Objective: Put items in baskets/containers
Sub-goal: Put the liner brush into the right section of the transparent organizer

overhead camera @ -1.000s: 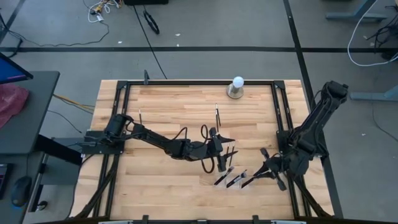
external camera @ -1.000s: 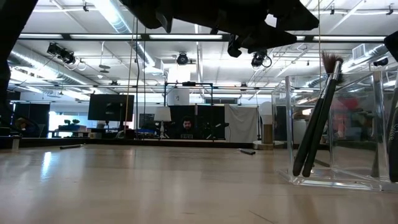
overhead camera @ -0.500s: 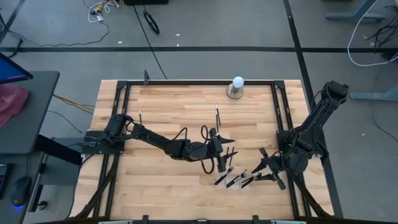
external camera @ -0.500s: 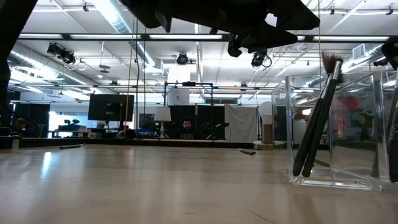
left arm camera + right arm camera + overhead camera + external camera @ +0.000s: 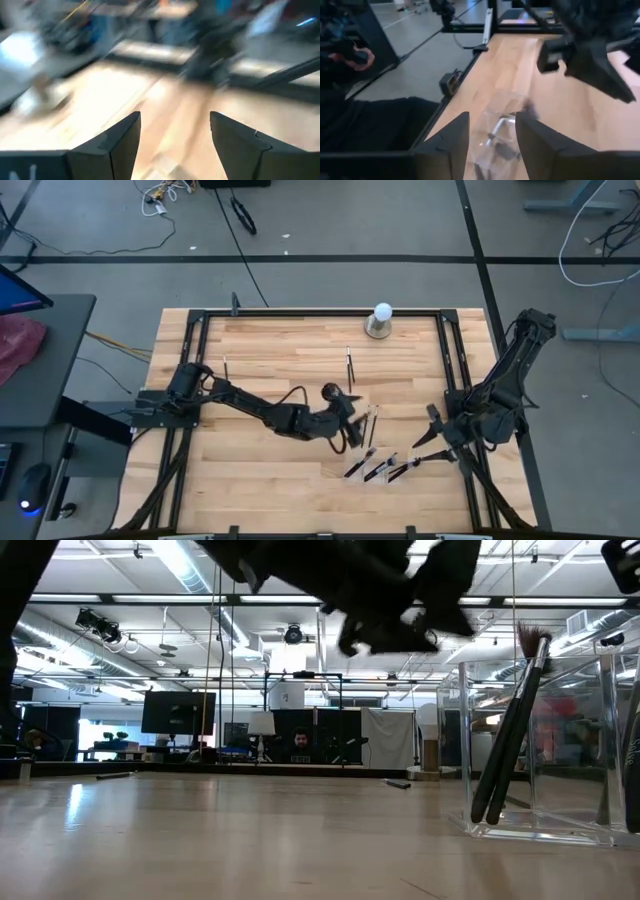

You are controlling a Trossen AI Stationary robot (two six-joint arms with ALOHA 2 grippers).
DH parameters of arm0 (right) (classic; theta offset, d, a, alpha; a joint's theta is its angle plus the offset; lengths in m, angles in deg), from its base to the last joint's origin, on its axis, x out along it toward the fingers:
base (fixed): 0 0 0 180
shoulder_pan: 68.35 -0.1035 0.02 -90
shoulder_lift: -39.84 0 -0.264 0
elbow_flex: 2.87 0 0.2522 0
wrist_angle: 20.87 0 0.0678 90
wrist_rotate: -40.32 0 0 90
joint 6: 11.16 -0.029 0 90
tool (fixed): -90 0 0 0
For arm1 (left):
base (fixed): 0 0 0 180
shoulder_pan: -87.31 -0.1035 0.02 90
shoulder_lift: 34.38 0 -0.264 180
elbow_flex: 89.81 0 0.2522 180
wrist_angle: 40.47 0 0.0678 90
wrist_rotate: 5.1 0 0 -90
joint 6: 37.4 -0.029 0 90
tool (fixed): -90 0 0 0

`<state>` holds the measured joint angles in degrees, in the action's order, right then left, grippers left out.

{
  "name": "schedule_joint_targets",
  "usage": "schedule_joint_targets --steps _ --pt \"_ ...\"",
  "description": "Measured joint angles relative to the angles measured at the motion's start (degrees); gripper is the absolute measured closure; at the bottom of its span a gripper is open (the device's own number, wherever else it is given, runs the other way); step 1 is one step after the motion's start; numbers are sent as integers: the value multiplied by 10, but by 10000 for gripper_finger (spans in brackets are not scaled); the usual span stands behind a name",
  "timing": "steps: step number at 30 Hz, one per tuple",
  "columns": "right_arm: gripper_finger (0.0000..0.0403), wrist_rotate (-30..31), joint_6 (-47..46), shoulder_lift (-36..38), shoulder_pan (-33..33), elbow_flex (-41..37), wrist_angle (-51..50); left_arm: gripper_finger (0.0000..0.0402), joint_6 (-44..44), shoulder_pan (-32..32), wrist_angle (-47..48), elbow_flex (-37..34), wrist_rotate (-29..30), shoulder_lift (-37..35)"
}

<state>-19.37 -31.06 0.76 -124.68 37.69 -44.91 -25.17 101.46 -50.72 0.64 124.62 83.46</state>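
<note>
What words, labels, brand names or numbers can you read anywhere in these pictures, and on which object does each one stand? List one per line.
"N": a lone white letter, cut off at the picture's edge, on the left gripper's own body in the left wrist view; the rest is out of frame.
No lettering shows on the clear tray, the brushes or the table.

Both my arms were dark, near-black, built of slim jointed links with rounder, bulkier housings at the joints. A thin black cable looped loose off the left arm (image 5: 250, 408) close to its wrist. The right arm (image 5: 510, 375) looked thicker and blockier through its upper link. The fingers (image 5: 120, 145) of the left claw (image 5: 175, 145) were flat, dark wedges with angled faces and paler bevelled edges, and a white letter showed on the body beneath them. The right claw (image 5: 492, 142) had the same dark, wedge-shaped fingers (image 5: 450, 142).
</note>
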Motion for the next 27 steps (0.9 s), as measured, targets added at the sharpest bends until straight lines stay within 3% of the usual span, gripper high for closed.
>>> schedule_joint_targets --steps 3,8,18,22,27 --pt "249 24 4 2 0 0 -4 163 101 -11 162 0 36 -24" --pt "261 42 7 -6 0 0 -11 167 260 -29 446 0 12 -51" --pt "275 42 8 -22 0 0 -10 206 619 -28 878 -6 47 -60" --pt "275 41 6 -29 0 0 -10 218 663 -35 892 -66 49 -94" --pt "275 42 5 -37 0 0 -9 219 690 -64 767 -225 38 -174"
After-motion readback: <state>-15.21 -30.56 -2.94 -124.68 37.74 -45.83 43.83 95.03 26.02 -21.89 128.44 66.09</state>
